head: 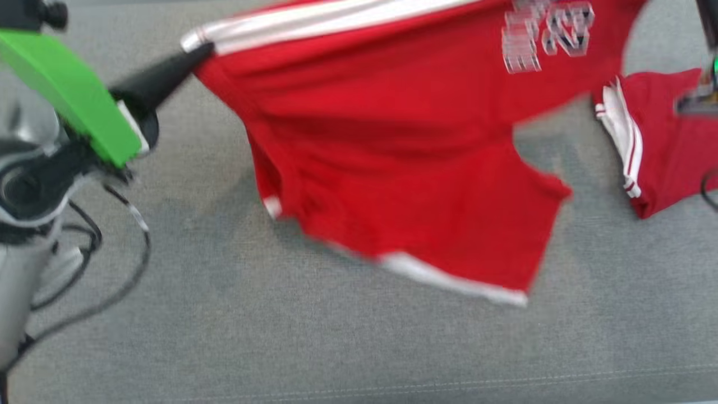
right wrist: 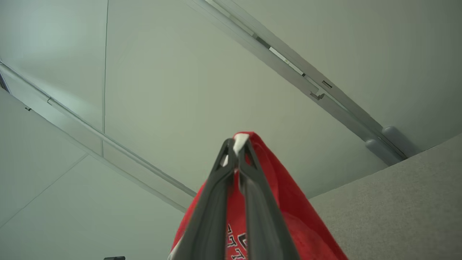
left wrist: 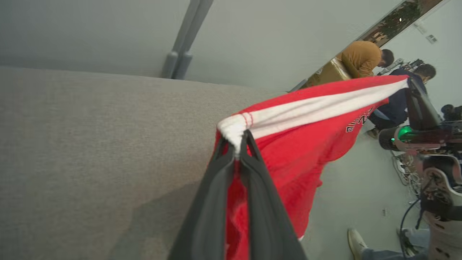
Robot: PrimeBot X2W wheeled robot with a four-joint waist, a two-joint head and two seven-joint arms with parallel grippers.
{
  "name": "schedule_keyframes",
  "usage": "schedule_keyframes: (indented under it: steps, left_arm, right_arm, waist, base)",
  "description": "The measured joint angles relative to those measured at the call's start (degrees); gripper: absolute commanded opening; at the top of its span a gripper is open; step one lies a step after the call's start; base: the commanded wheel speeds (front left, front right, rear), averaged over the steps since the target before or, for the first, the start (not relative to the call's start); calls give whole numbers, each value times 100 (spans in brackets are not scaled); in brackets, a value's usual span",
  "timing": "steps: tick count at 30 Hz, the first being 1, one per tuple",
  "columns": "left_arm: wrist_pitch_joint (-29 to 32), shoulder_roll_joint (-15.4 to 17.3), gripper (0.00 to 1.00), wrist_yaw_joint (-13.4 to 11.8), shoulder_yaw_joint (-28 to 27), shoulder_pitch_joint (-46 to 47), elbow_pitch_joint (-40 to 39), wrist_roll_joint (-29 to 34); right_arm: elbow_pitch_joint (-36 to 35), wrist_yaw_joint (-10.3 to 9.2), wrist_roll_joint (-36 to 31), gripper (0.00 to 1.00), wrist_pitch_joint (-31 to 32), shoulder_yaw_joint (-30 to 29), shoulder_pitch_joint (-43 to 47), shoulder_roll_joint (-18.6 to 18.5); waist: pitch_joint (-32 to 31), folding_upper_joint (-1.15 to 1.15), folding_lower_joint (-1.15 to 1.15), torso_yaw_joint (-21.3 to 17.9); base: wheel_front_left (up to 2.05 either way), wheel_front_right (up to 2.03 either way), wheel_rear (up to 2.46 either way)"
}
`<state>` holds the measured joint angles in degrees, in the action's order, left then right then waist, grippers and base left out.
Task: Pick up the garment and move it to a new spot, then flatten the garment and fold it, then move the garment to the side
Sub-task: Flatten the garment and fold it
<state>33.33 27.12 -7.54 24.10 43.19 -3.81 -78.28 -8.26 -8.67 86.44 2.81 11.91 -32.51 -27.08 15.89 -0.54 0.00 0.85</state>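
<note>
Above grey cushion (head: 224,336), garment (head: 392,168) between left claw (left wrist: 236,140) and right claw (right wrist: 236,144); people (left wrist: 362,57) beyond.

The left gripper (left wrist: 236,141), its two long dark fingers pressed together, is pinching the bunched end of the white side stripe (left wrist: 317,108) of a red cloth garment (left wrist: 296,151). The stripe is stretching taut toward the upper right, where the right gripper (left wrist: 411,85) is clamping its far end. The red cloth is hanging below in folds, by the edge of a grey woven fabric surface (left wrist: 90,151). Behind, a person in a mustard top (left wrist: 361,57) is bending over, with a person in dark clothing (left wrist: 397,103) just beside. A pale shoe (left wrist: 355,240) is showing at the bottom right.
</note>
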Motion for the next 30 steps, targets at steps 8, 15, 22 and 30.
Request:
schedule_keyframes:
  steps: [8,15,22,30]
  left_arm:
    - [-1333,-560,0,69,5,2087,165,1836]
    - [-2228,-512,0,514,290,1203,410,2351]
    - [-3019,-604,0,808,383,-584,1260,2278]
    - [-3768,-956,0,1179,165,-1183,1666,1762]
  right_arm:
    - [542,107,-875,0,-408,-65,-2536,381]
    - [730,107,-912,0,-394,657,-1354,928]
    - [1157,160,-775,0,-739,814,535,1221]
    - [1181,542,-722,0,-910,818,1242,1162]
  waist:
    - [604,0,0,64]
    - [1139,0,0,9]
    - [1371,0,0,-183]
    - [1104,0,0,-310]
  base:
    - [0,0,0]
    - [0,0,0]
    - [0,0,0]
    - [0,0,0]
